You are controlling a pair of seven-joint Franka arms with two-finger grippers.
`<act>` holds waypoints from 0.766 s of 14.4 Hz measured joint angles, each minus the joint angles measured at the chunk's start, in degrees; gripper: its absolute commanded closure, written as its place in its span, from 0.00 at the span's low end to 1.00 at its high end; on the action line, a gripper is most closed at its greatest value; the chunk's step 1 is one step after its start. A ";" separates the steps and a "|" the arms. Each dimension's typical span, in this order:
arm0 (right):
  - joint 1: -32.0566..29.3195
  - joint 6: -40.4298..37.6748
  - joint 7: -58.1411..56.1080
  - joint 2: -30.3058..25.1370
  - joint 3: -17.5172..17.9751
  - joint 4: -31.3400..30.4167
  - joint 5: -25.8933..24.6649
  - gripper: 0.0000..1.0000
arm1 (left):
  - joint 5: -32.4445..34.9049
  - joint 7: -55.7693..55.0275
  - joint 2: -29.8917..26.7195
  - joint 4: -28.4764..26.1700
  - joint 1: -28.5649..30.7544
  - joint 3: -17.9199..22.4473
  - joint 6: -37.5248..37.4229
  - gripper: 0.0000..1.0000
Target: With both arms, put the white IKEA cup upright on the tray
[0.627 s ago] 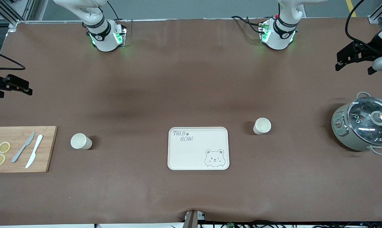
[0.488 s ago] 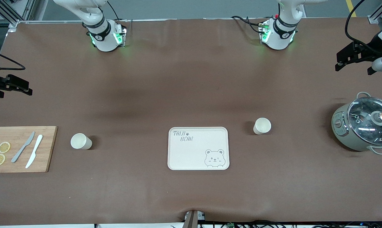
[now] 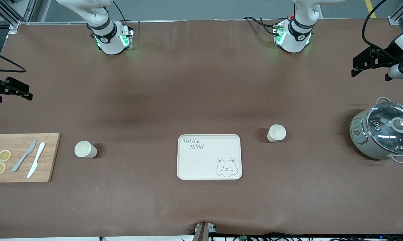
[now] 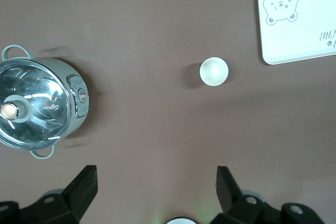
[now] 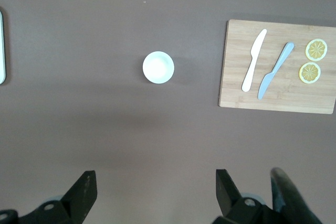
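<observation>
The cream bear tray [image 3: 209,156] lies mid-table, bare; it also shows in the left wrist view [image 4: 304,19]. One white cup [image 3: 276,133] stands upright beside the tray toward the left arm's end, seen from above in the left wrist view [image 4: 213,71]. A second white cup [image 3: 85,149] stands upright toward the right arm's end, also in the right wrist view [image 5: 158,67]. My left gripper [image 3: 370,72] hangs open and empty high over the table near the pot [image 4: 156,187]. My right gripper [image 3: 12,96] hangs open and empty over the table's right-arm end [image 5: 156,187].
A grey-green pot with a glass lid [image 3: 383,130] stands at the left arm's end. A wooden cutting board [image 3: 51,157] with two knives and two lemon slices lies at the right arm's end, beside the second cup.
Both grippers have stayed about where they were. The cups and the tray have not moved.
</observation>
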 measured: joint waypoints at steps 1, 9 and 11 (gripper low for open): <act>0.00 0.95 0.00 -1.16 0.00 -1.75 -0.04 0.00 | 0.00 0.00 0.20 -0.88 0.00 -0.01 1.13 0.00; 0.00 1.55 0.00 -3.28 0.00 -4.67 -0.14 0.00 | -0.66 0.01 -0.79 -18.86 -0.24 -0.29 18.81 0.00; 0.00 1.28 0.01 -3.28 -0.01 -4.67 -0.16 0.00 | -1.66 0.01 -2.83 -25.27 -0.32 -0.35 25.00 0.00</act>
